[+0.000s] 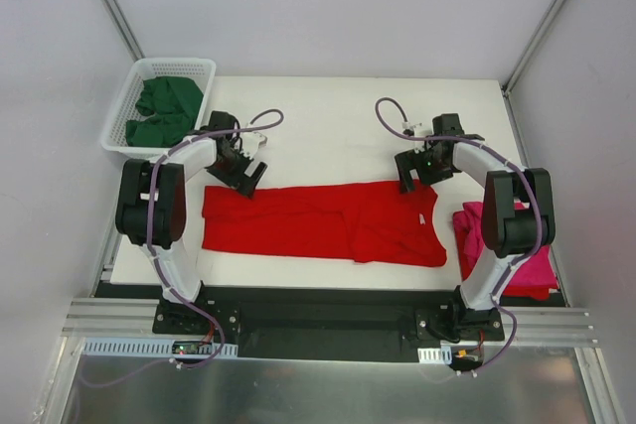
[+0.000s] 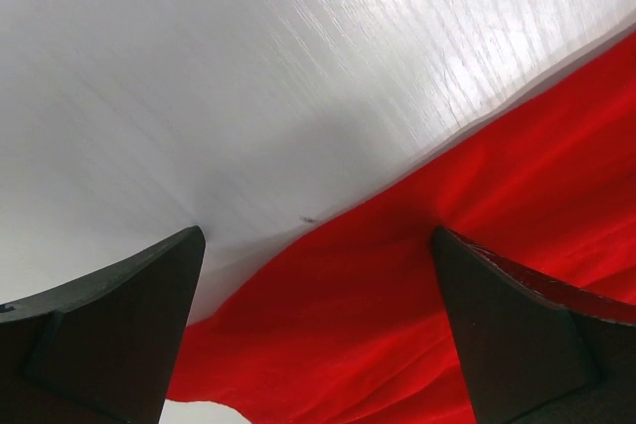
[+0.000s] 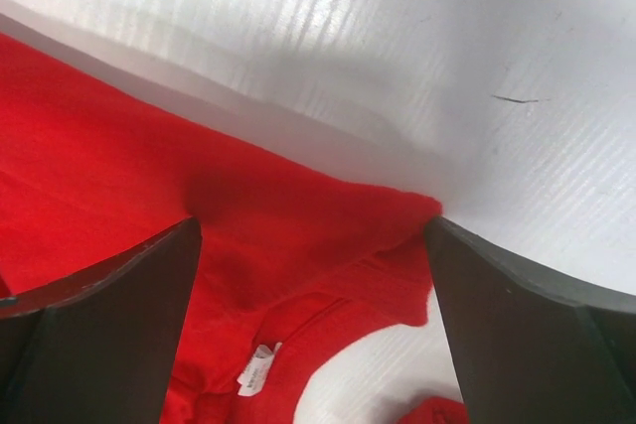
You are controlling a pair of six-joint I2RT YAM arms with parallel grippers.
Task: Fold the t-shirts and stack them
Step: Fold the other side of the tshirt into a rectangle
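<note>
A white, faintly ribbed flat surface [image 1: 338, 116] sits inside an enclosure of plain pale grey walls [image 1: 298, 7], with slim aluminium posts [image 1: 107, 2] running up the back corners. Along its near edge lie a black strip [image 1: 318, 317], a slotted aluminium rail [image 1: 109, 321] and a brushed metal sheet [image 1: 318, 389]. Soft, even light leaves a dull sheen on the surface.

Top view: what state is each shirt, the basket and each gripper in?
Red shirt: flat, folded into a long strip.
Pink shirt: folded.
Green shirts: bunched in basket.
Basket: upright.
Left gripper: open, at red shirt's far edge.
Right gripper: open, at its collar end.
</note>
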